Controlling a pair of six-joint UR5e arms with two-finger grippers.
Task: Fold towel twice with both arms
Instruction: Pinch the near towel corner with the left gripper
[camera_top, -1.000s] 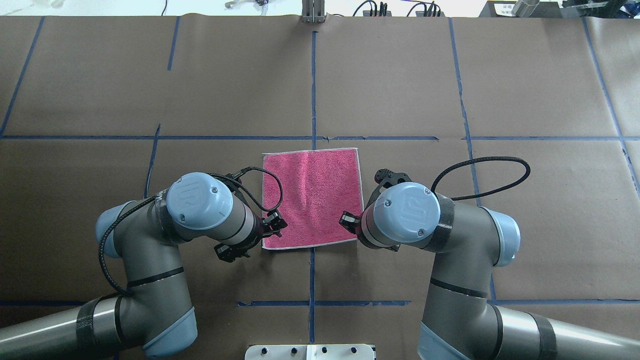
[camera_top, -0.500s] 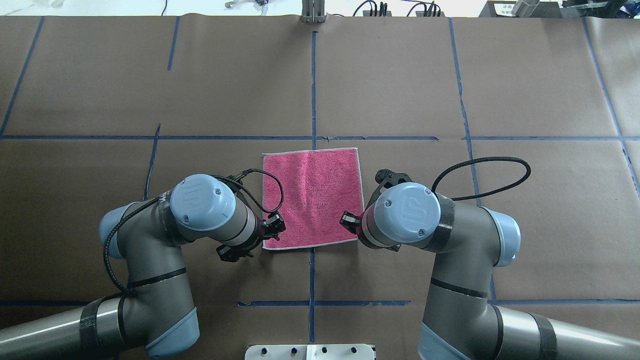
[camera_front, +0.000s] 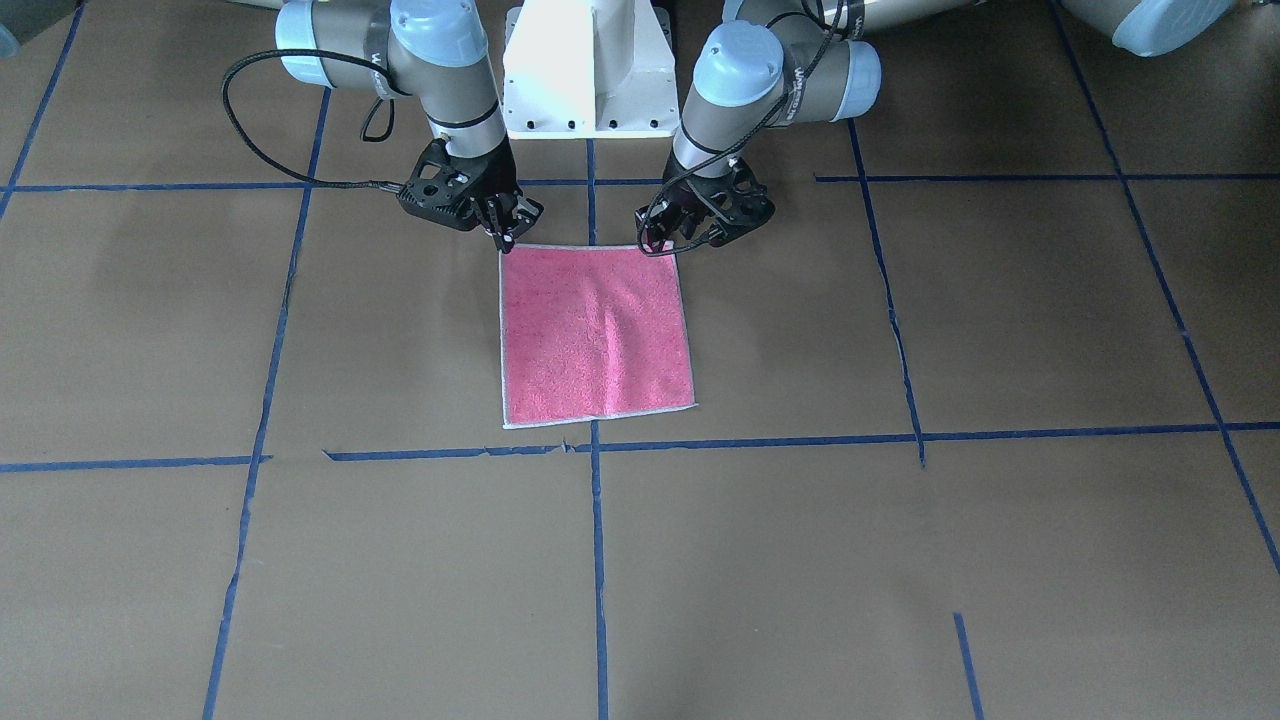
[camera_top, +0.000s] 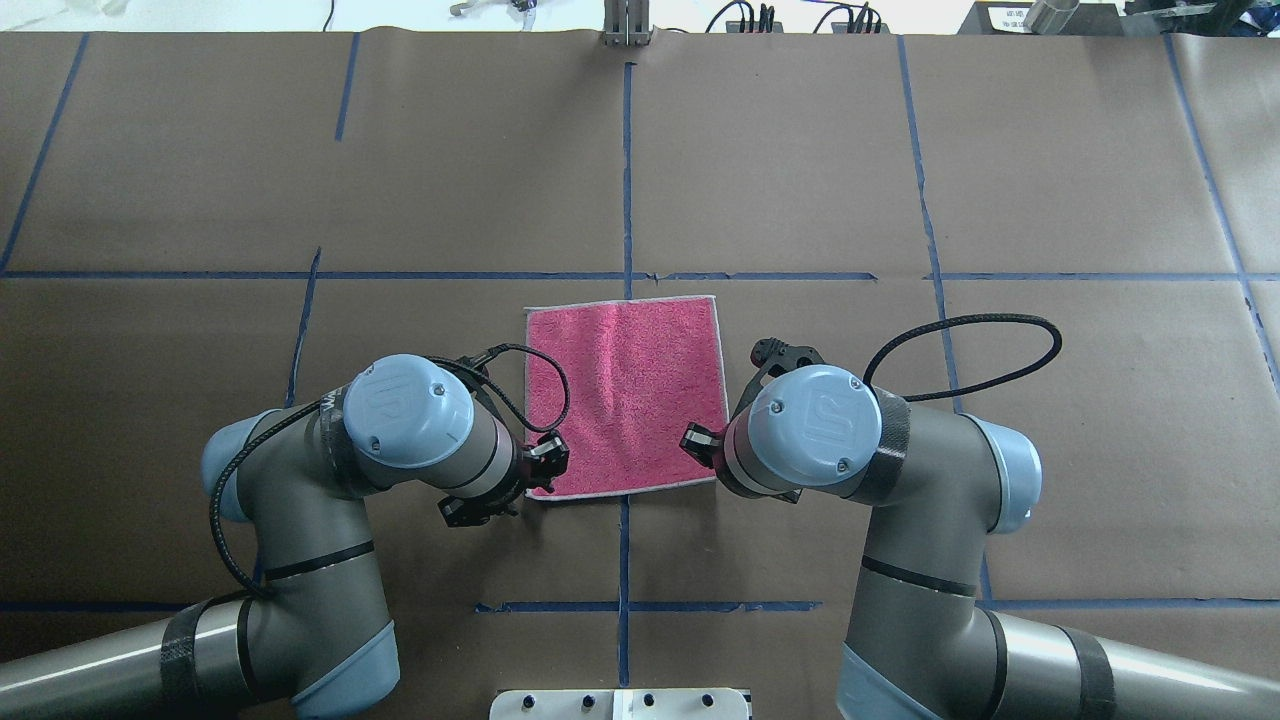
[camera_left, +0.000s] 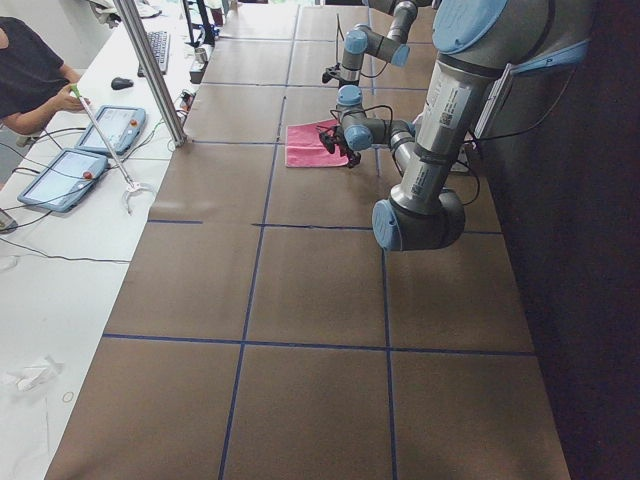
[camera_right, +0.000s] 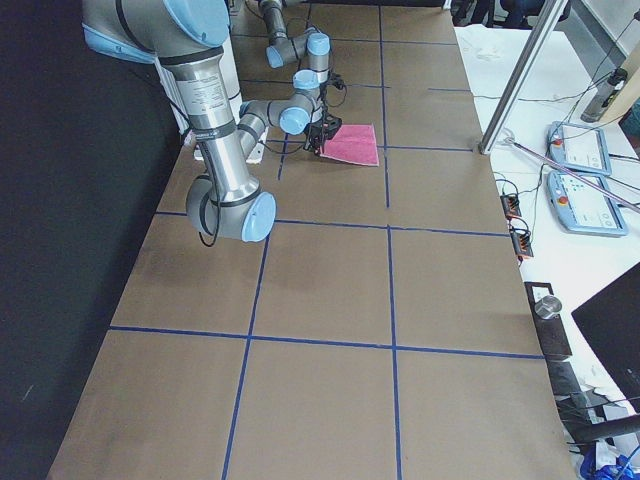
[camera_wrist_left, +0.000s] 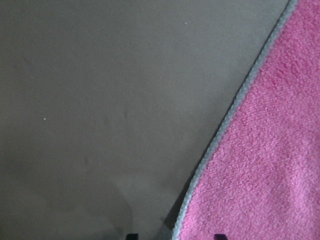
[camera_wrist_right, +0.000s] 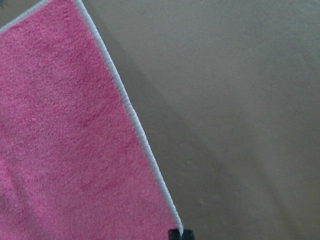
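The towel lies flat except for its raised near-right corner, pink face up, with a thin whitish hem, at the table's middle; it also shows in the front view. My left gripper stands at the towel's near-left corner. In the left wrist view its two fingertips are apart on either side of the hem, so it is open. My right gripper is at the near-right corner. In the right wrist view its tips are together on the hem.
The table is covered in brown paper with blue tape lines. The white pedestal base stands just behind the towel on the robot's side. A metal pole and operators' tablets are at the far edge.
My left gripper has moved down a little at the towel's near-left corner. The right arm and the towel have not moved.
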